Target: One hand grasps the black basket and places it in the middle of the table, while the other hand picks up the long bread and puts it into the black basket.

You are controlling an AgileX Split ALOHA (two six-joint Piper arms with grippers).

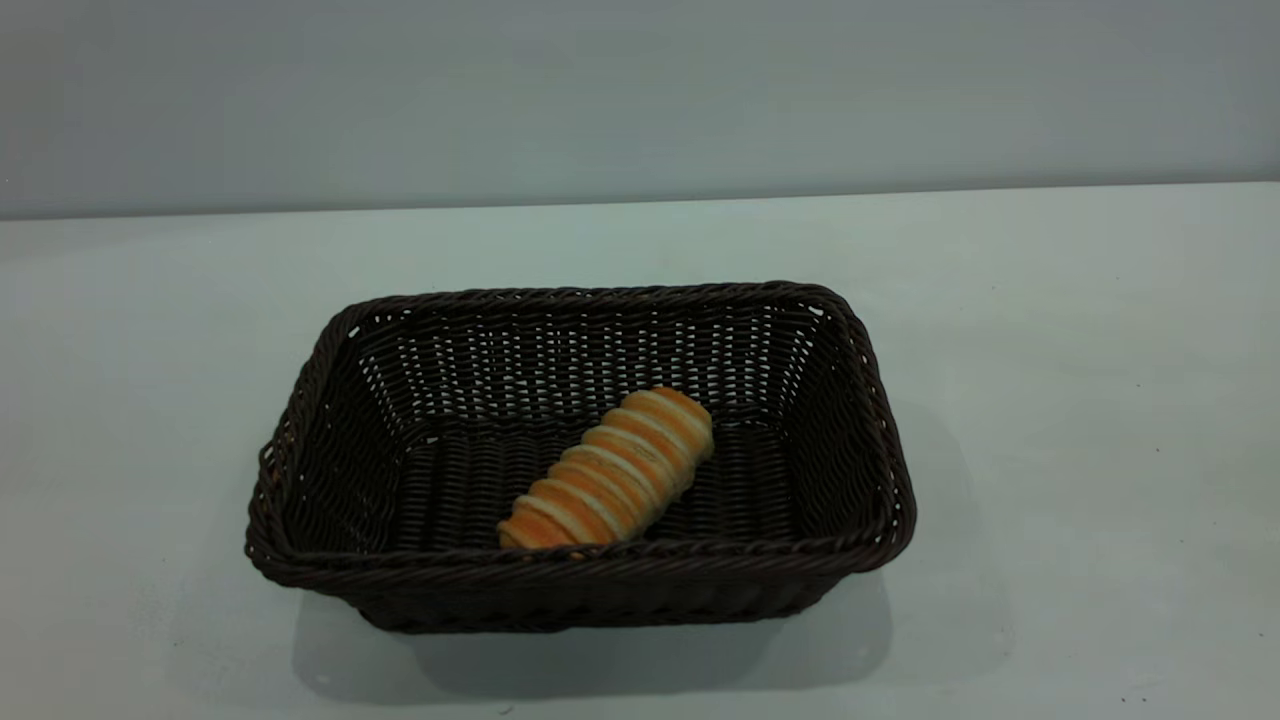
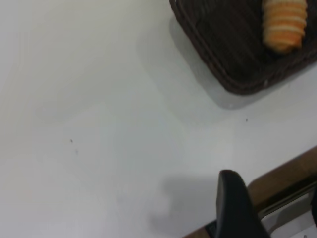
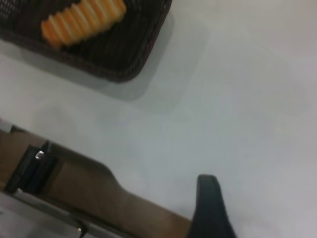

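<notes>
The black basket [image 1: 580, 575] stands in the middle of the table [image 1: 1080, 400]. The long bread [image 1: 610, 470] lies slantwise on the basket's floor, its near end against the front wall. Neither arm shows in the exterior view. My left gripper [image 2: 273, 201] hovers over bare table near the table's brown edge, well apart from the basket [image 2: 218, 54] and the bread [image 2: 284, 22]; it is open and empty. My right gripper [image 3: 257, 218] is over bare table on the other side, also apart from the basket [image 3: 129, 59] and the bread [image 3: 81, 20]; only one of its fingers [image 3: 208, 203] shows, with nothing held.
The table's brown wooden edge [image 2: 282, 176] with a metal rail runs close under the left gripper, and it also shows in the right wrist view [image 3: 84, 188]. A grey wall [image 1: 640, 90] stands behind the table. A few dark specks dot the tabletop.
</notes>
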